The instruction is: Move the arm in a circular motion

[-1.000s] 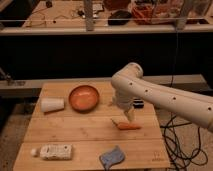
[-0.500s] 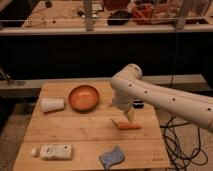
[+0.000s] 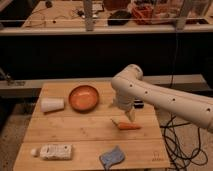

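Note:
The cream-white arm [image 3: 165, 97] reaches in from the right edge, with thick tubular segments marked by small dark dots. Its bulbous elbow joint [image 3: 127, 80] sits above the right half of the wooden table [image 3: 75, 135]. From the elbow a short segment drops down to the small gripper [image 3: 130, 114], which hangs well above the table, right over an orange carrot [image 3: 127, 126]. It is beside an orange bowl [image 3: 83, 97], to the bowl's right.
A white cup [image 3: 52, 105] lies on its side at the left. A white bottle [image 3: 52, 151] lies near the front left edge. A blue-grey cloth [image 3: 112, 157] lies at the front. Black cables [image 3: 175, 140] lie on the floor to the table's right. A dark shelf stands behind.
The arm has shifted very slightly; the elbow and gripper stay over the same spot by the carrot. The objects on the table have not moved.

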Robot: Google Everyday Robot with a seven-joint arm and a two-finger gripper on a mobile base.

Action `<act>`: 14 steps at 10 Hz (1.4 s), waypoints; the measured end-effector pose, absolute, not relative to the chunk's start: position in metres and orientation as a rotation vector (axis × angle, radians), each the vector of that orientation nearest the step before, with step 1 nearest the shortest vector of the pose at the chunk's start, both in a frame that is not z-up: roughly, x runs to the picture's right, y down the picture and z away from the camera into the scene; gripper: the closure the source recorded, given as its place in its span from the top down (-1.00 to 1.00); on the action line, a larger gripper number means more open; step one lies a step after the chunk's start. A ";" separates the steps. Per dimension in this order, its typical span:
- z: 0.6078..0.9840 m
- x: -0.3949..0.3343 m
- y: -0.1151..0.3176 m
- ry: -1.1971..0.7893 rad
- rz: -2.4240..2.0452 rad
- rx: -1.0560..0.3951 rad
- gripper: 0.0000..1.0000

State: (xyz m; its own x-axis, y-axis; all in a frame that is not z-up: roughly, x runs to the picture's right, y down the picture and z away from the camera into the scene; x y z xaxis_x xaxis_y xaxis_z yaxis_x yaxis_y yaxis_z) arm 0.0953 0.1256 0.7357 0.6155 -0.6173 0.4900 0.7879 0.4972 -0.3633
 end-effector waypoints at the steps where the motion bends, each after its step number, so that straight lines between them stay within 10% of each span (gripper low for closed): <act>1: 0.736 0.096 0.126 -0.317 -0.871 -0.599 0.60; 14: 0.734 0.104 0.147 -0.331 -0.963 -0.590 0.60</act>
State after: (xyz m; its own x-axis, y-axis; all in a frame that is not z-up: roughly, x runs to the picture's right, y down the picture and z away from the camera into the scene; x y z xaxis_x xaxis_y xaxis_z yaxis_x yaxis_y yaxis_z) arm 0.1040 0.1475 0.7337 0.5389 -0.6685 0.5126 0.8423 0.4331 -0.3208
